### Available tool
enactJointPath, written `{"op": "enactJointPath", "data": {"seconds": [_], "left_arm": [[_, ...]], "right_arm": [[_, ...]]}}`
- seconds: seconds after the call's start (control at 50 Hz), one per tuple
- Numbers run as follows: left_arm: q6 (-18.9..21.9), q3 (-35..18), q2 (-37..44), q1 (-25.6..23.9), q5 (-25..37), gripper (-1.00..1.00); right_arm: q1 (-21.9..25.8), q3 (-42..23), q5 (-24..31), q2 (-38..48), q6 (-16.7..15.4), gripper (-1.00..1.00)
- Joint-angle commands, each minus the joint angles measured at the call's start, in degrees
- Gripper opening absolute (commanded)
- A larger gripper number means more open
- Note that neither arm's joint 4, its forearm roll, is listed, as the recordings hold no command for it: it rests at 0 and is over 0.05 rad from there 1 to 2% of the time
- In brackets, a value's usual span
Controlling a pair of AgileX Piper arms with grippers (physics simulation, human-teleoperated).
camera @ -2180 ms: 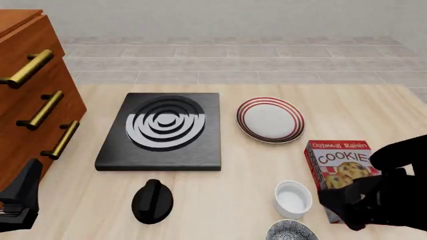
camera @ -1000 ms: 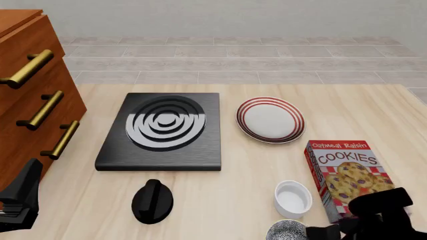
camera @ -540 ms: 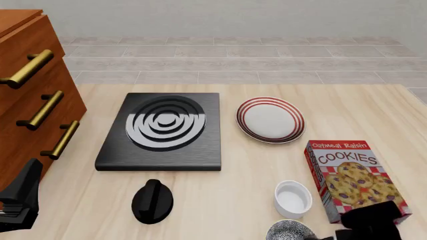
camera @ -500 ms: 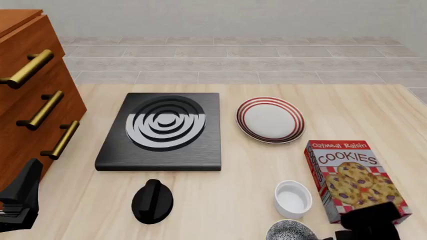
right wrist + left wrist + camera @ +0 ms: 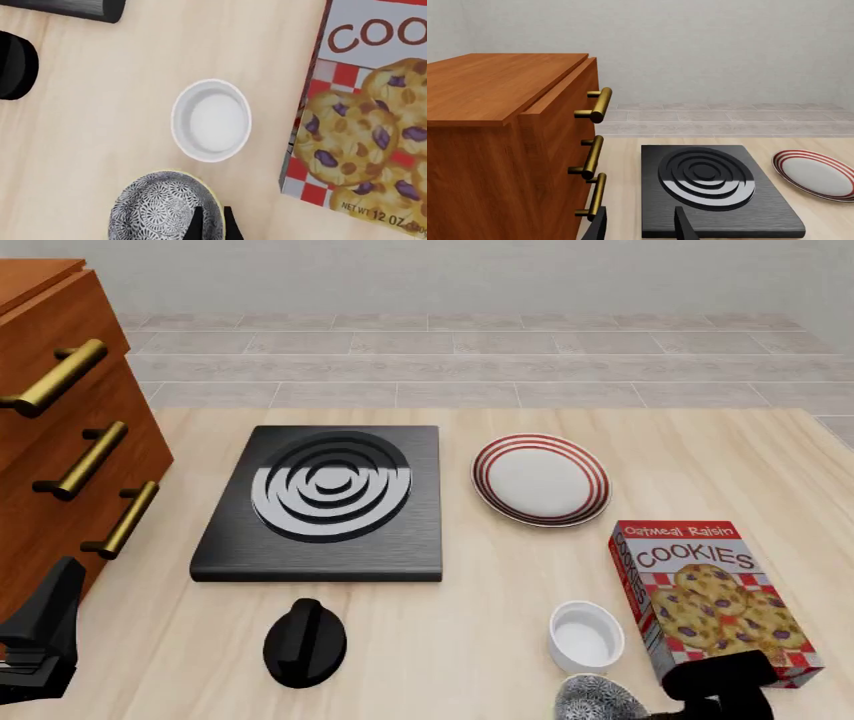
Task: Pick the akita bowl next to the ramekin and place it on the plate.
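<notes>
Step in hand: the right pincer (image 5: 212, 225) has the rim of the speckled bowl (image 5: 167, 206) between its two fingers; judged from how narrow the gap is, it is clenched on the rim, so the lift looks about to begin.
Bowl, where it is: at the bottom edge of the front view, right of centre (image 5: 599, 699), on the tabletop (image 5: 454, 640) just below the white cup (image 5: 586, 636) and very close to it, partly cut off by the frame.
Key relation: the plate (image 5: 541, 479) with red rings lies up the frame and slightly left of the bowl, well apart from it, with the white cup directly between the two. The carry must go away from the robot and over or around that cup.
Nearer arm: the right one, already on the bowl; its dark body shows at the lower right of the front view.
Left pincer: (image 5: 639, 225) released, fingers apart with nothing between them, parked at the lower left beside the wooden drawers (image 5: 60, 430).
Bowl axis: round, so no long axis; the grip sits on the right-hand side of the rim.
Hazards: the cookie box (image 5: 707, 595) lies just right of the cup and the bowl, so a rightward swing could knock it. A one-sided rim hold may let the bowl tilt.
</notes>
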Motion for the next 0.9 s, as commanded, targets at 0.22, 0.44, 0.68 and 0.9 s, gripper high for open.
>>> {"op": "enactJointPath", "data": {"seconds": [0.22,0.44,0.68,0.9], "left_arm": [[0.00,0.00,0.00,0.00,0.00,1.00],[0.00,0.00,0.00,0.00,0.00,1.00],[0.00,0.00,0.00,0.00,0.00,1.00],[0.00,0.00,0.00,0.00,0.00,1.00]], "right_arm": [[2.68,0.70,2.56,-4.21,0.97,-1.00],[-0.94,-5.20,10.76,-9.57,-4.54,-1.00],[-1.49,-9.64,14.82,-11.15,-5.84,-1.00],[-1.75,-13.87,18.44,-12.52,-6.67,-1.00]]}}
